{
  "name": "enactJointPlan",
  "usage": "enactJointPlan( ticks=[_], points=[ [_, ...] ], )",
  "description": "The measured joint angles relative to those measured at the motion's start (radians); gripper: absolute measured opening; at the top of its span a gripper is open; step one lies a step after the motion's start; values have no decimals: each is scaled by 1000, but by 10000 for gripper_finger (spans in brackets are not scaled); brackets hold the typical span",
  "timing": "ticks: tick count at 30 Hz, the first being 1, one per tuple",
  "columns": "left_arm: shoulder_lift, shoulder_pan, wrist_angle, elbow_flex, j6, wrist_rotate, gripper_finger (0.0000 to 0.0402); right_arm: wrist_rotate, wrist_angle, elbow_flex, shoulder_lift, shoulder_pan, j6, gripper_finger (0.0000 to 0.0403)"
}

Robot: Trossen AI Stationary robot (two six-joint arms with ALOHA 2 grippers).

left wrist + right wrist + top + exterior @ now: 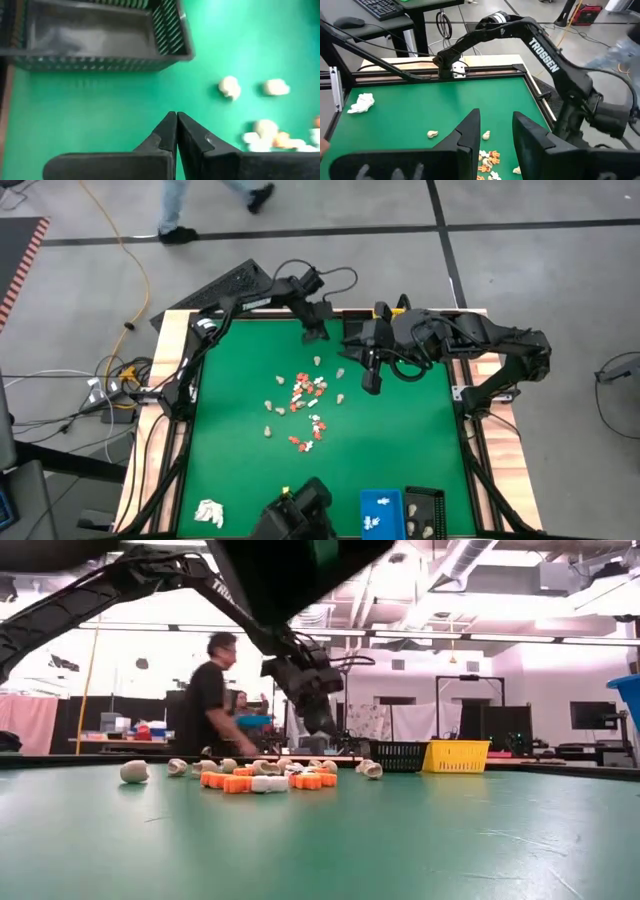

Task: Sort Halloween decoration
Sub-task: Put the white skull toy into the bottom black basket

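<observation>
- Many tiny Halloween decoration pieces (305, 405), orange-red, white and cream-beige, lie loose on the green counter (400, 450) near the middle of the high view.
- As a group they form a band whose long axis slants from the upper right, near the two arms, down toward the lower centre; which way any single piece points is too small to tell.
- In the low view they show as a low row across the middle, orange ones bunched at its centre.
- Left pincer (316, 332) is at the upper centre of the high view, just above the scatter; its fingers (167, 131) are clenched together with nothing between them.
- Right pincer (371, 383) hangs at the upper right of the scatter; its fingers (470, 131) stand apart and grasp nothing.
- Blue tray (380, 513) and black basket (424, 514) sit at the lower edge, right of centre.
- White wadded lump (209, 512) lies in the lower left corner.
</observation>
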Motion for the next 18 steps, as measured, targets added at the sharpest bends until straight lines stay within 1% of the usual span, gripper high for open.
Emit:
enactJointPlan(
  ticks=[4, 5, 7, 9, 12, 15, 18],
  points=[
    [0, -3, -149, 39, -7, 113, 0, 7, -13, 0, 0, 7, 14, 108],
    [-3, -9, -194, 44, 5, 134, 0, 26, -38, 0, 0, 8, 25, 108],
    [-14, -24, -324, 46, 65, 168, 0, 61, -106, -18, -1, 15, 41, 108],
    [-41, -43, -449, 46, 151, 201, 0, 138, -167, -71, -3, 34, 54, 107],
    [-110, -84, -633, 47, 290, 269, 0, 256, -157, -203, -19, 81, 68, 107],
    [-205, -128, -735, 47, 384, 317, 0, 282, -53, -371, -84, 117, 122, 107],
    [-339, -174, -750, 47, 412, 358, 0, 292, 145, -590, -183, 127, 184, 107]
  ],
)
